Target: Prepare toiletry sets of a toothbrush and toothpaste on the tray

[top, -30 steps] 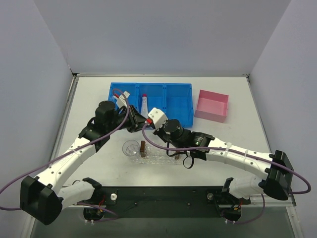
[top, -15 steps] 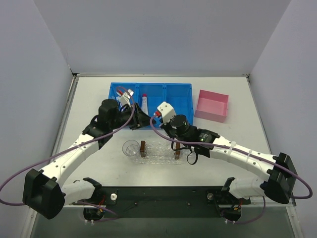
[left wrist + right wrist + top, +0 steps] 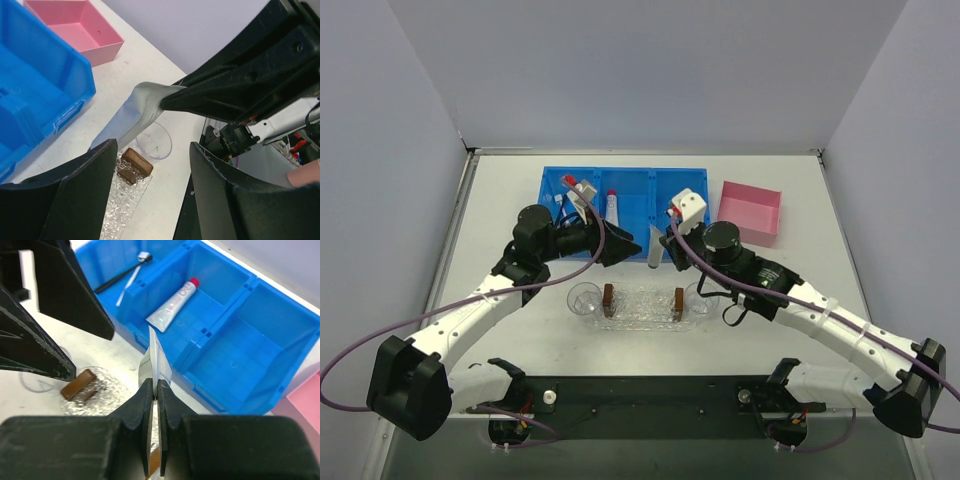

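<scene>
My right gripper (image 3: 154, 385) is shut on the flat crimped end of a silvery-white toothpaste tube (image 3: 158, 361). The tube (image 3: 657, 245) hangs in the air between the blue bin and the tray (image 3: 640, 312). My left gripper (image 3: 623, 254) stands open just left of the tube, apart from it. In the left wrist view the tube (image 3: 131, 116) runs down behind my left finger, so its cap end is hidden. A second toothpaste (image 3: 175, 304) with a red cap lies in the bin's middle compartment. A black toothbrush (image 3: 116, 281) and a white one (image 3: 129, 280) lie in the left compartment.
The blue three-compartment bin (image 3: 680, 190) stands at the back, with a pink box (image 3: 750, 212) to its right. The clear glittery tray carries two brown blocks (image 3: 608, 299) (image 3: 678, 302) and has round clear ends (image 3: 584, 297).
My left gripper has opened and let go of the tube. The right arm, shut on the tube, has moved it a little up and to the right.
</scene>
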`<state>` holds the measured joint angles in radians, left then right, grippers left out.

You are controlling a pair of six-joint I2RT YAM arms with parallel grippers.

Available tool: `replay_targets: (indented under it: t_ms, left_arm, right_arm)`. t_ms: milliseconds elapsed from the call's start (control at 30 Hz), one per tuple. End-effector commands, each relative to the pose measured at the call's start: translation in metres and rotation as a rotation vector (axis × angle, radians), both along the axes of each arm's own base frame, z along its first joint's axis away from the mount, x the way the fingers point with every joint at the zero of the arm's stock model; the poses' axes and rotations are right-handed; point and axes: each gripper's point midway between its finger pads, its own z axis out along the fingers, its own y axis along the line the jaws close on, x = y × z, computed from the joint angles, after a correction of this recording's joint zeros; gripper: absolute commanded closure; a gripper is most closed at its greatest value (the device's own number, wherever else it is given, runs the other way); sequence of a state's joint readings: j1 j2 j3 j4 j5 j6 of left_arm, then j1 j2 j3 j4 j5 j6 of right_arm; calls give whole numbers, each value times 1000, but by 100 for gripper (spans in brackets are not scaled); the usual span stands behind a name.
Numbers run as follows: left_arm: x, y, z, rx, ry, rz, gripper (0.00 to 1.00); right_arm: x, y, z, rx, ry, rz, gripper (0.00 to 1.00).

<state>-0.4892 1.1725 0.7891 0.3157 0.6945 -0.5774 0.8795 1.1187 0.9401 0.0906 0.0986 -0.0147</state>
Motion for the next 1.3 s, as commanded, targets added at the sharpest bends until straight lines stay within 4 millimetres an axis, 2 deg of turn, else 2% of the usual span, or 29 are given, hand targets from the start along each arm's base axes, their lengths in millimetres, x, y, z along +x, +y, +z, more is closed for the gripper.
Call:
replay_targets:
  t_ms: [0, 267, 367, 633, 800, 1133, 1267]
  left_arm:
    - [-20, -5, 46, -87, -269, -138, 30]
    - [-44, -10, 49, -132, -307, -295, 29]
    - [-48, -18, 39, -151, -240, -361, 29]
    - [-71, -37, 26, -151, -172, -489, 28]
    - [-71, -39, 20, -141, -151, -485, 30]
    - [-71, -41, 15, -133, -121, -500, 66]
    - [-72, -41, 15, -133, -121, -502, 72]
  right_arm:
    - [-21, 12, 49, 206, 21, 116, 100]
    - [-58, 19, 70, 308, 113, 291, 100]
    - [-67, 23, 77, 326, 132, 342, 100]
    - [-70, 26, 79, 342, 156, 365, 100]
    - [-68, 27, 79, 343, 157, 361, 100]
    - [-66, 26, 83, 356, 146, 349, 100]
    - [-65, 25, 83, 360, 146, 337, 100]
